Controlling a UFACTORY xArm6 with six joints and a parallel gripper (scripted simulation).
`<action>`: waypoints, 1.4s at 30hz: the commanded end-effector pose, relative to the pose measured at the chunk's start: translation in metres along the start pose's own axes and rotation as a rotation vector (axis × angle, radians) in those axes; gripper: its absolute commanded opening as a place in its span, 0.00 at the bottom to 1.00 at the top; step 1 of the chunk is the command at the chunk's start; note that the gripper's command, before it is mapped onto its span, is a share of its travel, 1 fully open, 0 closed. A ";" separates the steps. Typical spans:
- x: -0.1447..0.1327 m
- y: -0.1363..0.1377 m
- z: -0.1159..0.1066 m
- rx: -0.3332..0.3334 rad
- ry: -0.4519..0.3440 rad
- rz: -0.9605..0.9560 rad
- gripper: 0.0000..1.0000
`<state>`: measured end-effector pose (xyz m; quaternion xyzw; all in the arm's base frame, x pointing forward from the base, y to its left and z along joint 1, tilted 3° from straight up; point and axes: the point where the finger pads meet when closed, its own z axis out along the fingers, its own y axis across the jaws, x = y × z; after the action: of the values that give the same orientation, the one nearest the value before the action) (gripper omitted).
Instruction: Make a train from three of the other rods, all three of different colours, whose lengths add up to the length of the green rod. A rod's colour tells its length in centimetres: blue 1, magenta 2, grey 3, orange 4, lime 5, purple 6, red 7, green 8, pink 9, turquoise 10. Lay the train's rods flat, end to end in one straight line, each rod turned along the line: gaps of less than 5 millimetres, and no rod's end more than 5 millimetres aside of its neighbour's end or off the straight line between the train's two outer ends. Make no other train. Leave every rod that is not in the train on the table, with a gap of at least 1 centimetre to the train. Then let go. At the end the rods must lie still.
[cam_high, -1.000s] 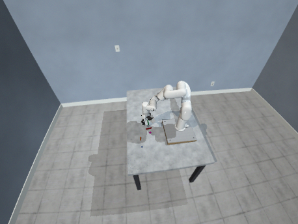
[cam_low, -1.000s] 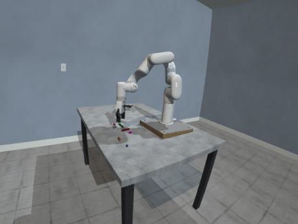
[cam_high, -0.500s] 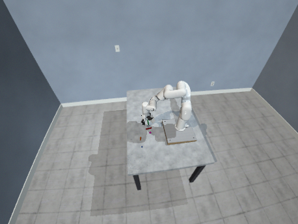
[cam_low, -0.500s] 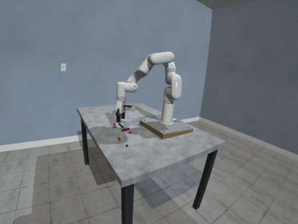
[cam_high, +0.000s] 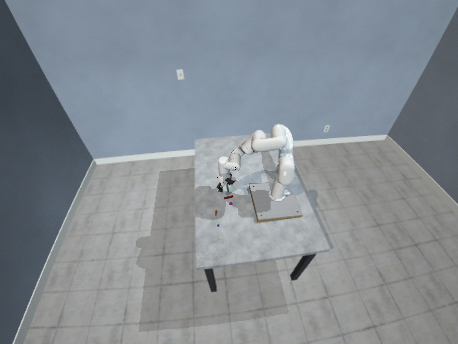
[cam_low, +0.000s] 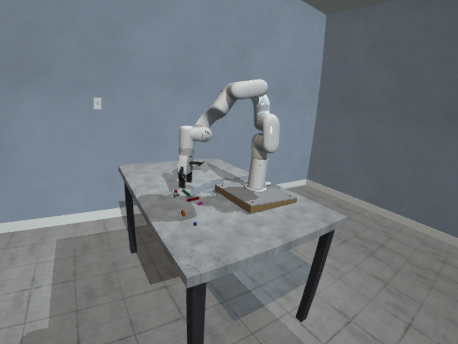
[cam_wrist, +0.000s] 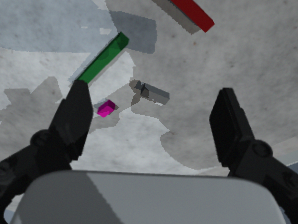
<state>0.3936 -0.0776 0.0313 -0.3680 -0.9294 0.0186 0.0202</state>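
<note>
My gripper (cam_high: 225, 184) (cam_low: 185, 182) (cam_wrist: 152, 99) is open, its fingers above the table. In the wrist view a short grey rod (cam_wrist: 158, 95) lies between the fingers' lines of sight, partly in shadow. A magenta rod (cam_wrist: 106, 108) (cam_low: 175, 191) lies near it, by the left finger. The green rod (cam_wrist: 104, 60) (cam_high: 228, 188) (cam_low: 186, 192) lies slanting beyond the left fingertip. The red rod (cam_wrist: 196, 15) (cam_high: 228, 197) (cam_low: 193, 199) lies farther off. Another magenta rod (cam_high: 230, 203) (cam_low: 199, 203), an orange rod (cam_high: 216, 213) (cam_low: 183, 213) and a small blue rod (cam_high: 218, 225) (cam_low: 195, 224) lie apart.
The arm's base stands on a raised board (cam_high: 279, 216) (cam_low: 272, 204) to the right of the rods in the top and exterior views. The table (cam_high: 280, 240) (cam_low: 235, 245) has its left edge close to the orange rod. Arm shadows cross the rods' area.
</note>
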 end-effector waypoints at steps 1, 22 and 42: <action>-0.001 0.001 -0.001 -0.002 -0.003 0.000 1.00; -0.001 0.004 -0.001 -0.002 -0.003 -0.051 1.00; 0.008 0.037 -0.002 -0.001 -0.004 -0.662 1.00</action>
<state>0.4078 -0.0516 0.0304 -0.1142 -0.9930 0.0195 0.0228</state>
